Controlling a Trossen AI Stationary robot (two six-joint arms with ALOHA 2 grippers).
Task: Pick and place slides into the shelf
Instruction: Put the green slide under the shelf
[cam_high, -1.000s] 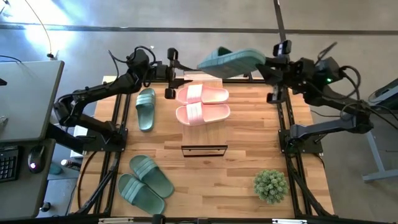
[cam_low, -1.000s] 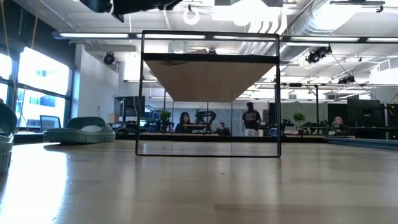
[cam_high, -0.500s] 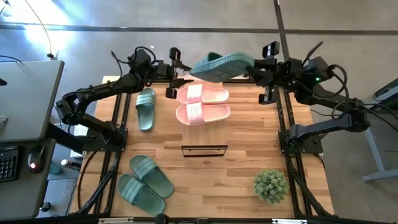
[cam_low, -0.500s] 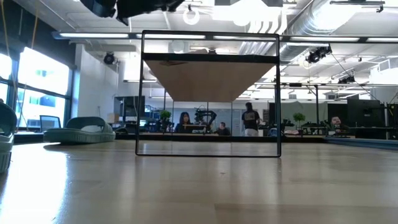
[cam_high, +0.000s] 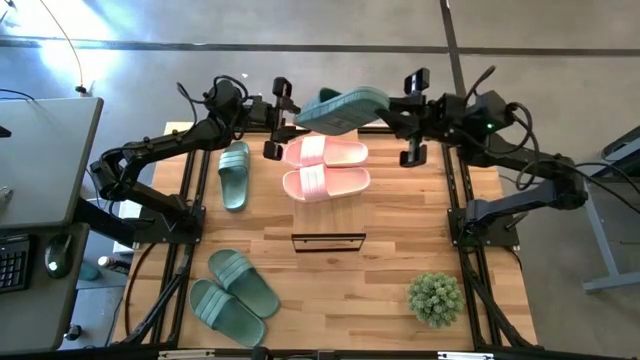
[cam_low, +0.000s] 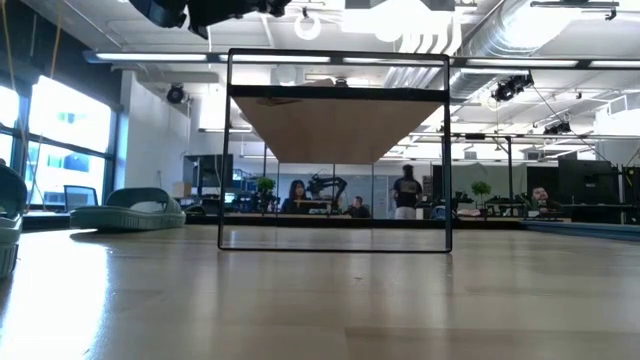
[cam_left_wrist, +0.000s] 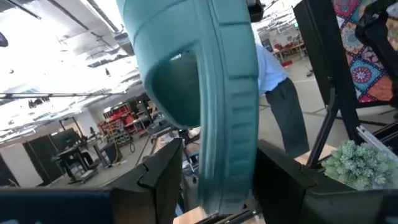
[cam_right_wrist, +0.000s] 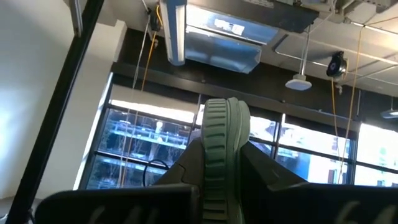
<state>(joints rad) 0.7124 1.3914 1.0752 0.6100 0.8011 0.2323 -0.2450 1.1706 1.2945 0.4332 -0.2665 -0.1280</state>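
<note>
Step in hand: a handover or two-arm carry of one green slide (cam_high: 343, 108), held in the air above the far edge of the table, over the pink pair (cam_high: 325, 167). Right gripper (cam_right_wrist: 219, 163) is clamped on the slide's edge, fingers closed on it. Left gripper (cam_left_wrist: 214, 168) has its fingers either side of the same slide; it looks like a grip, but contact isn't clear, so can't tell.

Shelf (cam_high: 328, 241) stands mid-table, well apart from the held slide, w/ the pink pair on it. Other green slides: one (cam_high: 234, 173) near the left arm, two (cam_high: 233, 295) at the near left corner.

Next, prob.: one gripper lets go, the other takes the slide to the shelf and lowers it flat.

Hidden: both grippers' contact pts in the high view; the low view crops the arms; only six slides visible.
</note>
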